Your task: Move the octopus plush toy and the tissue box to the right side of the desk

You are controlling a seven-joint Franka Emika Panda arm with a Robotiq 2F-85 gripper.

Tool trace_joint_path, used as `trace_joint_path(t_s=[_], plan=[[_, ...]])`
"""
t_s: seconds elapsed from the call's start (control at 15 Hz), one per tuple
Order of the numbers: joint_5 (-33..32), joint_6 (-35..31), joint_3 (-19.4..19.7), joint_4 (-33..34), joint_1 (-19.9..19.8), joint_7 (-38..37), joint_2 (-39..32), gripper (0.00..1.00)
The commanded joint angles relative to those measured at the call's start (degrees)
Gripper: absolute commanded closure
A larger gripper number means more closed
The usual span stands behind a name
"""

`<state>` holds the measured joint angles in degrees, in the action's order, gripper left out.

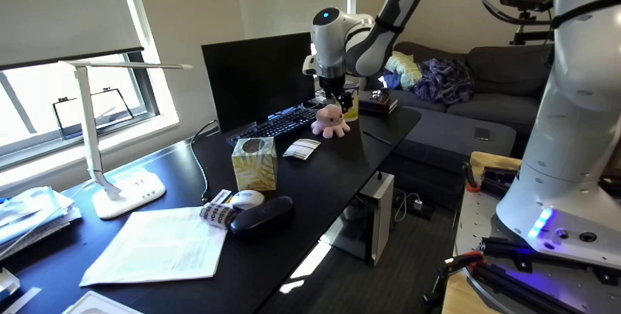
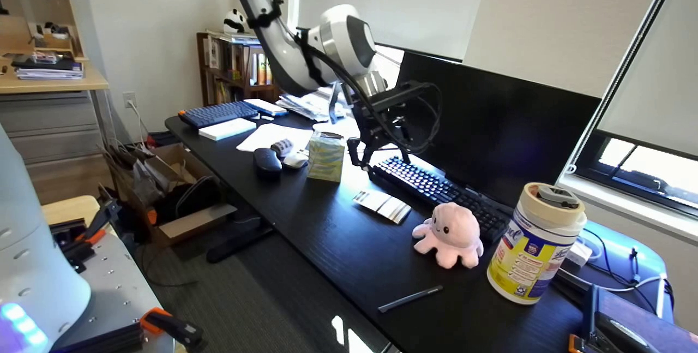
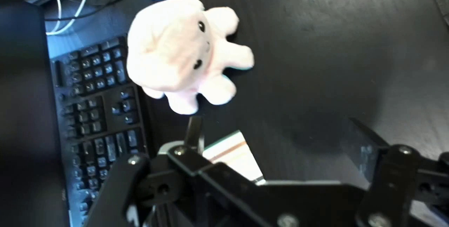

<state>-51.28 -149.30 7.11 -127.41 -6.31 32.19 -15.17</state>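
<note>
The pink octopus plush toy [image 1: 330,119] sits upright on the black desk [image 1: 310,192], beside the keyboard; it also shows in an exterior view [image 2: 451,233] and in the wrist view [image 3: 172,51]. The speckled yellow tissue box [image 1: 255,164] stands on the desk, also in an exterior view [image 2: 325,157]; it is out of the wrist view. My gripper [image 2: 381,160] is open and empty above the desk, between the box and the plush. In the wrist view the gripper's [image 3: 275,125] fingers are wide apart, and the plush lies beyond them at upper left, not touched.
A monitor [image 2: 491,124] and keyboard [image 2: 436,181] line the back. A yellow wipes canister [image 2: 531,249] stands close beside the plush. A striped card [image 2: 383,204] and a pen [image 2: 410,298] lie on the desk. A black case [image 1: 262,217] and a mouse [image 1: 247,199] sit near the box.
</note>
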Motion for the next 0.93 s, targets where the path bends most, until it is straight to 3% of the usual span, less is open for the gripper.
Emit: trace_joint_path(t_s=[0.0,0.27,0.4,0.6,0.73,0.8,0.87], plan=[[1.5,5.45,-3.49,-12.17,2.61,-3.06,11.92,0.0],[13.58,13.98,-8.1,-20.52,6.78,-3.01,23.37,0.0],[22.68,17.32,-9.87,-22.48,9.89,-2.4,29.02,0.0],[35.35,26.81,-11.26,-18.03,14.19,-3.82,32.2,0.0],[38.48,33.09,-11.5,-12.95,14.55,-7.91,30.61,0.0],[35.55,28.74,-11.15,-16.81,14.78,-5.19,32.19,0.0],[36.62,30.92,-11.22,-15.17,14.98,-6.08,32.31,0.0]])
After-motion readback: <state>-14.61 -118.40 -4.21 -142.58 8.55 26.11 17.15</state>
